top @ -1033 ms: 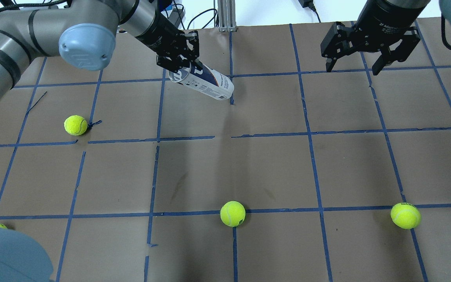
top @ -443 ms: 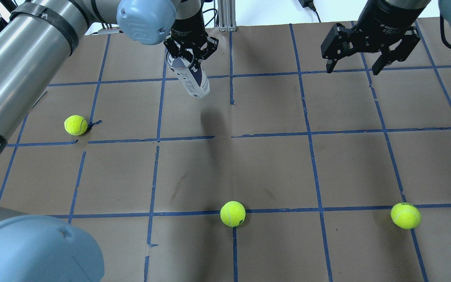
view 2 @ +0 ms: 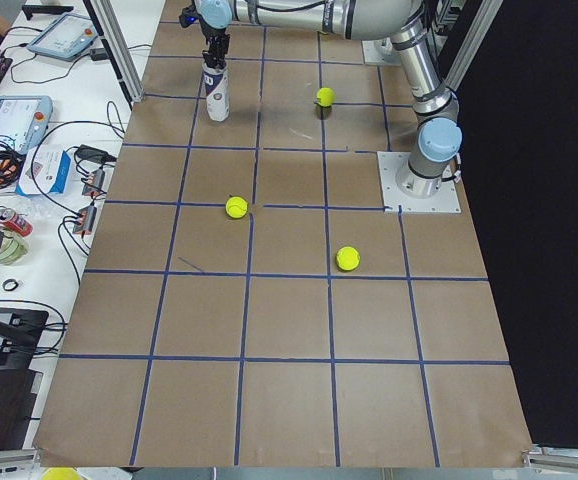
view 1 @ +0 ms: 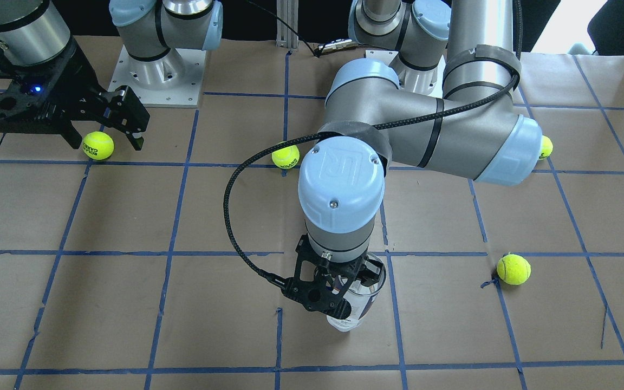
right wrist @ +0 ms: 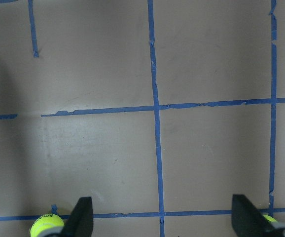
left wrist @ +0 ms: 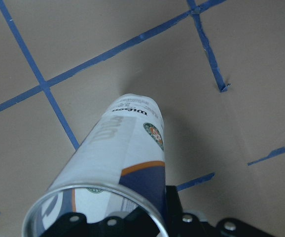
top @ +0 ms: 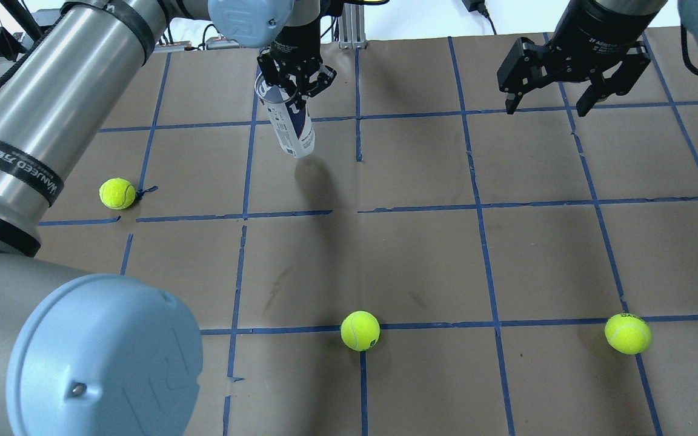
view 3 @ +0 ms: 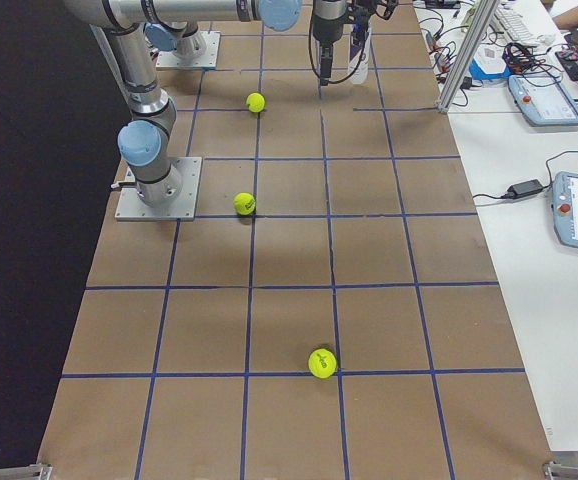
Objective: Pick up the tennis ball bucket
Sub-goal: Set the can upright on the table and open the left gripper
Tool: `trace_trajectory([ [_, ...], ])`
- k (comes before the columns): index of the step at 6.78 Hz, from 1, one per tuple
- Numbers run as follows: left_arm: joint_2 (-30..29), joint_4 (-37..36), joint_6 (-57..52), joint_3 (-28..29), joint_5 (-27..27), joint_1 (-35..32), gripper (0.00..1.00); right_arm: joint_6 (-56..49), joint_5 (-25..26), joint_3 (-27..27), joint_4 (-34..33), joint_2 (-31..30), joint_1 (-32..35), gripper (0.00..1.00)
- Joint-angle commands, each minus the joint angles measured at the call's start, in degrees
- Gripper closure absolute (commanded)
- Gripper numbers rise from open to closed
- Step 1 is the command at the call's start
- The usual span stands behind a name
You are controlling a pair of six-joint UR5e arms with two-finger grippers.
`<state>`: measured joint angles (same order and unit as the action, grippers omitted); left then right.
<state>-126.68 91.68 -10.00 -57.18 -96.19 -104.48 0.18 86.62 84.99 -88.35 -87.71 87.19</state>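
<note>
The tennis ball bucket [top: 292, 124] is a slim clear can with a white and navy label. It hangs nearly upright with its open end up, at the far middle-left of the table. My left gripper [top: 293, 82] is shut on its top rim. The can also shows in the front view [view 1: 356, 306] under the left gripper [view 1: 339, 283], and in the left wrist view [left wrist: 125, 153]. I cannot tell whether its bottom touches the table. My right gripper [top: 546, 110] is open and empty, hovering at the far right; its fingers [right wrist: 81, 217] show over bare paper.
Yellow tennis balls lie loose on the brown paper with its blue tape grid: one at the left [top: 117, 193], one near the front middle [top: 360, 330], one at the front right [top: 628, 333]. The left arm's elbow [top: 106, 357] fills the near left corner.
The left gripper has swung the can from a slant toward the right to nearly upright. The left arm's elbow has come into the near left. The right gripper has not moved.
</note>
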Motion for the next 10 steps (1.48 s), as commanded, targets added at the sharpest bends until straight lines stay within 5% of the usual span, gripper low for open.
trace_trajectory([
  [1,-2.4,0.8,-2.6,1.2,-0.2,0.0,0.99,0.1,0.1,0.0,0.0,0.0,0.0,0.00],
  [2,-2.6,0.8,-2.4,1.1,0.7,0.0,0.98,0.1,0.1,0.0,0.0,0.0,0.0,0.00],
  [3,-2.5,1.3,-2.0,1.0,2.6,0.0,0.80,0.1,0.3,0.0,0.0,0.0,0.0,0.00],
  [4,-2.3,2.0,-1.9,1.0,2.6,0.0,0.55,0.0,0.3,0.0,0.0,0.0,0.0,0.00],
  [5,-1.6,2.0,-2.0,1.2,2.5,0.0,0.16,0.0,0.3,0.0,0.0,0.0,0.0,0.00],
  [8,8.8,2.0,-0.5,-1.6,1.9,-0.2,0.12,0.0,0.4,0.0,0.0,0.1,0.0,0.00],
  [10,21.8,1.3,7.1,-13.6,2.6,3.9,0.12,0.2,0.2,0.0,0.0,0.1,0.0,0.00],
])
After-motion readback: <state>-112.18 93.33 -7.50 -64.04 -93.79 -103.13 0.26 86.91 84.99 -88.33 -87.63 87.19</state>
